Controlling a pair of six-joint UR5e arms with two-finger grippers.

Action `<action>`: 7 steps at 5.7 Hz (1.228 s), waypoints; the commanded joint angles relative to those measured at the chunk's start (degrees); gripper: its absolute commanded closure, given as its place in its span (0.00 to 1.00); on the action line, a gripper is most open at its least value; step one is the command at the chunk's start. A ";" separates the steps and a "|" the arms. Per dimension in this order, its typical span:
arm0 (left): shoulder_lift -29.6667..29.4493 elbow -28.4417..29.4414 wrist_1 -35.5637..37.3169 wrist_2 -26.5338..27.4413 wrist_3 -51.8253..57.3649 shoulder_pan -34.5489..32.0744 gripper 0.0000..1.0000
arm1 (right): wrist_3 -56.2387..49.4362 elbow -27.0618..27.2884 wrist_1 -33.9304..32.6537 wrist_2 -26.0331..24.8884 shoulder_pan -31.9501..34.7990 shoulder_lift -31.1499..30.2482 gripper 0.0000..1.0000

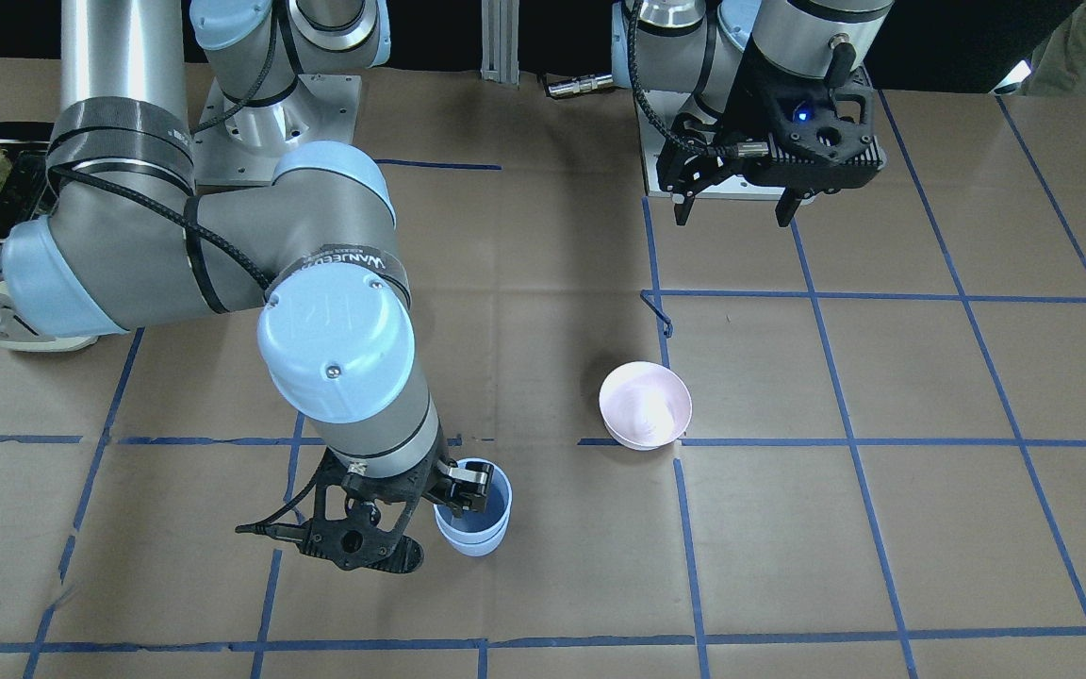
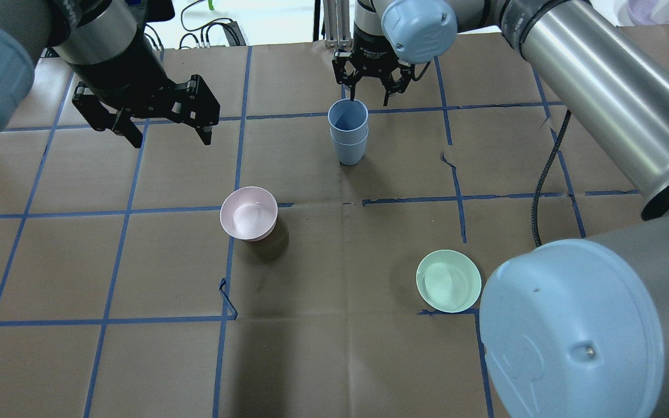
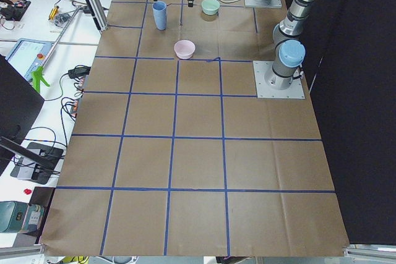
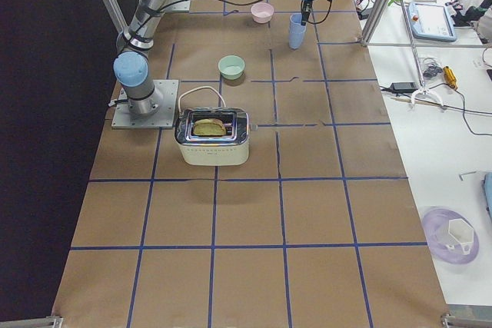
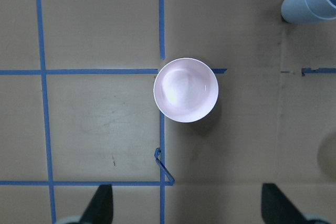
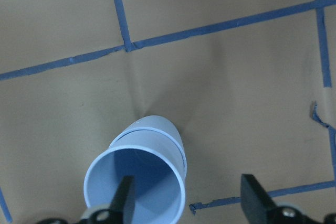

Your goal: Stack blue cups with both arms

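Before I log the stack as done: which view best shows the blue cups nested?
Overhead exterior: the blue cups stand almost unobstructed, both rims showing, one inside the other. Front-facing, the right gripper partly hides them; both wrist views crop them; side views show them tiny.

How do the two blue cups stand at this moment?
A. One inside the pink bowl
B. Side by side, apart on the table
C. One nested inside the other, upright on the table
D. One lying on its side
C: in the overhead view the upper blue cup sits inside the lower blue cup, both upright on the table.
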 commanded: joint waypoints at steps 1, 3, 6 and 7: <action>0.01 0.00 -0.01 0.01 0.00 0.00 0.02 | -8.90 -0.68 5.39 -0.66 -4.47 -5.59 0.00; 0.01 0.00 -0.01 0.09 0.09 0.00 0.02 | -18.67 -0.42 16.26 -1.01 -11.33 -12.26 0.00; 0.01 0.00 -0.01 0.01 0.09 0.18 0.02 | -19.72 12.62 19.17 -5.24 -14.79 -23.26 0.00; 0.01 0.00 0.08 0.01 0.09 0.18 0.02 | -20.04 16.16 16.71 -5.24 -14.70 -25.29 0.00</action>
